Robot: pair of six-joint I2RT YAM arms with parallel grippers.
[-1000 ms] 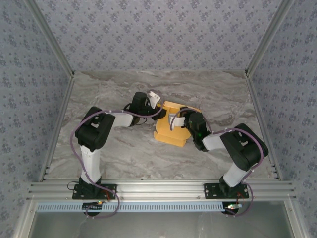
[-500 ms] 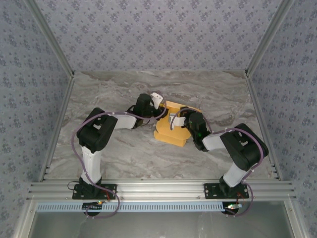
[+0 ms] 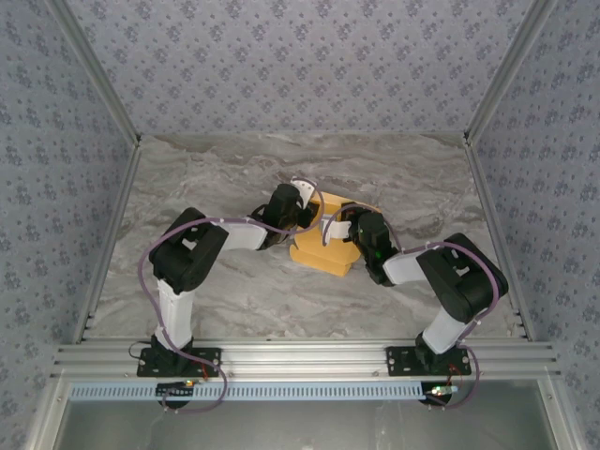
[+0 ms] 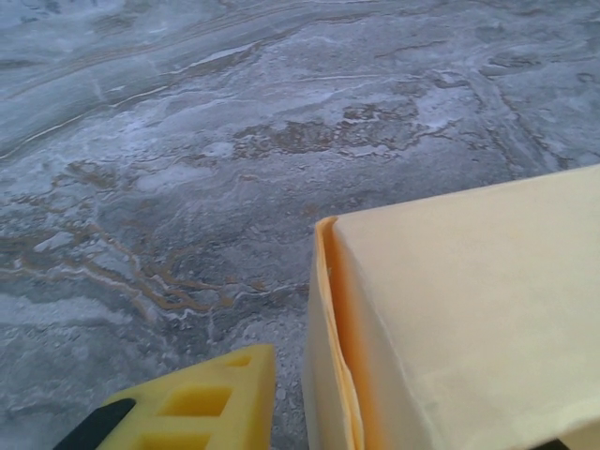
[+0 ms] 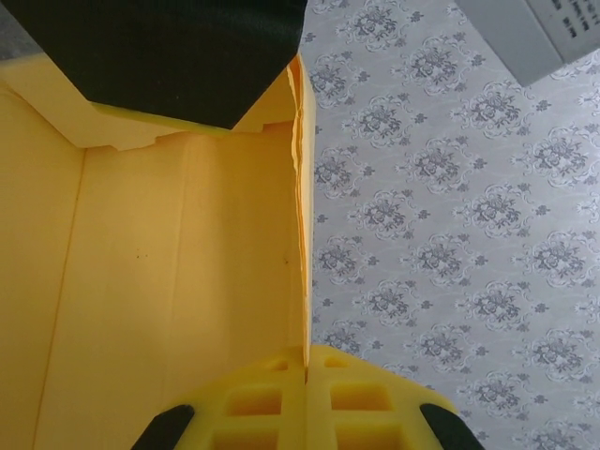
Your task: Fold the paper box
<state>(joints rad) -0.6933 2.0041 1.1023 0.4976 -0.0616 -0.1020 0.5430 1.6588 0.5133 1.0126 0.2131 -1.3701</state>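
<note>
Right pincer (image 5: 306, 370) pressed together on thin wall edge of paper box (image 3: 326, 246). Left pincer (image 3: 307, 204): box corner just beside it, partly open, closing or not, cannot tell. Card likely light, flimsy, crease-prone; hold wall edges near folds.

The paper box (image 3: 321, 257) lies on the table (image 3: 234, 291), left jaws at its left, right jaws over it.

we see the paper box (image 3: 323, 255) — yellow-orange thin card, partly folded, walls raised, inside open — sitting mid-way across the marble table (image 3: 216, 281).
</note>
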